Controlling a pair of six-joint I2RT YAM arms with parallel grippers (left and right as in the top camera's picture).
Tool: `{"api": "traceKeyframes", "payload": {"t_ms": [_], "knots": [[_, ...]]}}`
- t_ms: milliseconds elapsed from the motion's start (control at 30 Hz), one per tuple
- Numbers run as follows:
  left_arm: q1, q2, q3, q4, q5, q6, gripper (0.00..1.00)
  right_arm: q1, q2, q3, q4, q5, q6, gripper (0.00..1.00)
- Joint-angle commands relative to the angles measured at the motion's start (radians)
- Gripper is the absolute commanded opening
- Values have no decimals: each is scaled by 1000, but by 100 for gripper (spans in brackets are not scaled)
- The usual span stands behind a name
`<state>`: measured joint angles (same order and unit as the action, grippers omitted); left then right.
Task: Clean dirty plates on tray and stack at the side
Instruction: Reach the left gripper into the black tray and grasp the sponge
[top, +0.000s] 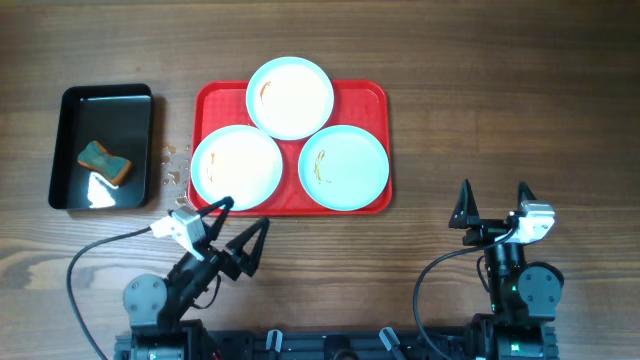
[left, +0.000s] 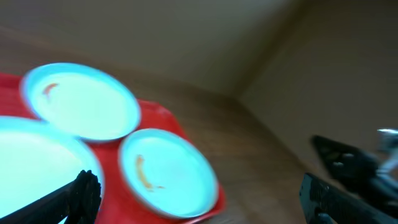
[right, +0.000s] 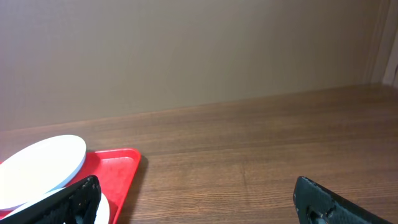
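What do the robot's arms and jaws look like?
Both are mostly black. The left arm and right arm each carry a white wrist block, two pointed, triangular black jaws, and a thin black cable looping down to the base.

A black pan (top: 110, 115) on the wooden table (top: 500, 100) holds a teal-and-orange sponge (top: 105, 162), with what may be water droplets (top: 177, 160) scattered just beside it.

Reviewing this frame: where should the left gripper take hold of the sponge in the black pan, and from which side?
Across its narrow waist, coming straight down from above. The sponge lies flat in the black pan, pinched in at the middle, and the pan's walls likely block a sideways approach. The left gripper is open.
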<state>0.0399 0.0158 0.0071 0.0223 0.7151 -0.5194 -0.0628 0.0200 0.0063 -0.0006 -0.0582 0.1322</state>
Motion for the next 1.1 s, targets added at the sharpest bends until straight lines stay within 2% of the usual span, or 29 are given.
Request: {"api": "traceKeyframes", "payload": {"t_ms": [0, 33, 133, 300, 433, 533, 633, 733, 833, 867, 967, 1000, 1067], "knots": [[-5, -2, 2, 188, 129, -186, 100, -5, -6, -1, 2, 14, -13, 100], [-5, 0, 14, 235, 124, -200, 100, -5, -6, -1, 2, 14, -12, 100], [-2, 20, 81, 196, 71, -189, 100, -5, -6, -1, 2, 14, -13, 100], [0, 192, 299, -5, -21, 13, 100, -5, -6, -1, 2, 14, -13, 100], [0, 480, 600, -291, -190, 172, 100, -5, -6, -1, 2, 14, -13, 100], [-1, 741, 888, -575, -345, 266, 100, -5, -6, -1, 2, 14, -13, 100], [0, 1044, 1247, -938, -537, 333, 100, -5, -6, -1, 2, 14, -12, 100], [-1, 1291, 1540, -1178, -556, 333, 100, -5, -6, -1, 2, 14, -13, 100], [5, 1439, 1691, -1279, -611, 333, 100, -5, -6, -1, 2, 14, -12, 100], [14, 1484, 1724, -1295, -664, 317, 100, -5, -6, -1, 2, 14, -13, 100], [63, 1558, 1737, -1297, -855, 145, 100, -5, -6, -1, 2, 14, -12, 100], [103, 1592, 1737, -1299, -890, 85, 100, -5, -6, -1, 2, 14, -13, 100], [154, 1639, 1737, -1283, -869, 69, 100, -5, -6, -1, 2, 14, -13, 100]]}}
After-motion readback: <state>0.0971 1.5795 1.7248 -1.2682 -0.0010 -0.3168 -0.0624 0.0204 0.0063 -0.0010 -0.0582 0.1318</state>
